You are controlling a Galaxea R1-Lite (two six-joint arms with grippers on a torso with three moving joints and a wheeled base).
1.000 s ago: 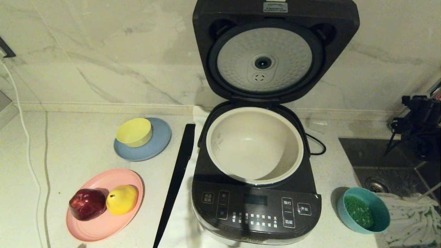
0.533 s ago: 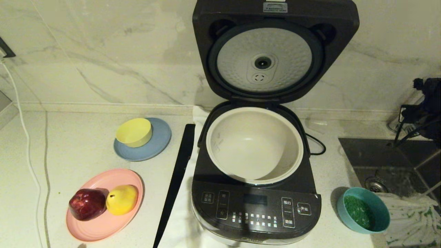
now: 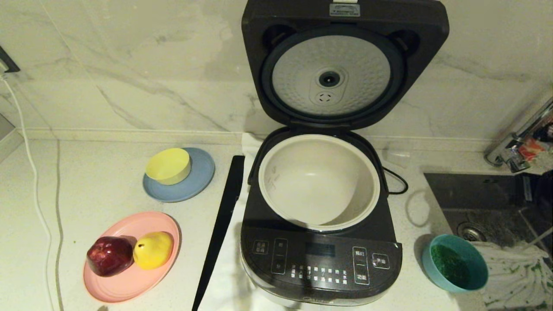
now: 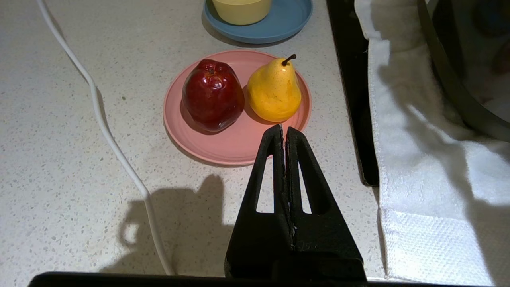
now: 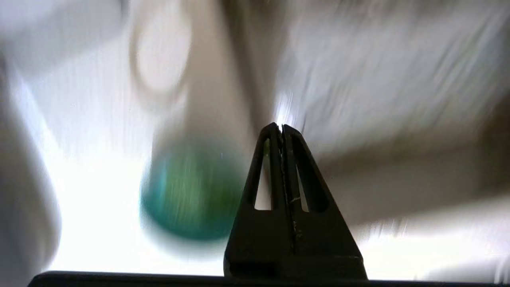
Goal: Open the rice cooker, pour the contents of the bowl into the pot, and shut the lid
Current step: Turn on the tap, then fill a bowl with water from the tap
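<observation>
The dark rice cooker [image 3: 319, 259] stands in the middle of the counter with its lid [image 3: 345, 17] swung up against the wall, dimpled silver plate facing me. Its cream-white pot [image 3: 319, 181] is empty. The teal bowl [image 3: 473, 258] sits on the counter to the cooker's front right, holding the green granules [image 3: 449, 264]. My right gripper [image 5: 281, 126] is shut and empty; its view is smeared by motion, with the bowl [image 5: 191, 195] below and beside the fingertips. My left gripper [image 4: 284, 128] is shut, parked over the counter near the pink plate [image 4: 223, 139].
A yellow bowl [image 3: 168, 165] rests on a grey-blue plate [image 3: 201, 177]. The pink plate [image 3: 129, 280] carries a red apple [image 3: 109, 255] and a yellow pear [image 3: 152, 249]. A black strip [image 3: 222, 224] lies left of the cooker. Sink [image 3: 488, 207], faucet [image 3: 514, 151] and a cloth [image 3: 514, 272] are at right.
The right arm, seen earlier at the right edge above the sink, has moved and uncovered the faucet. Cooker, bowl and left arm have stayed put.
</observation>
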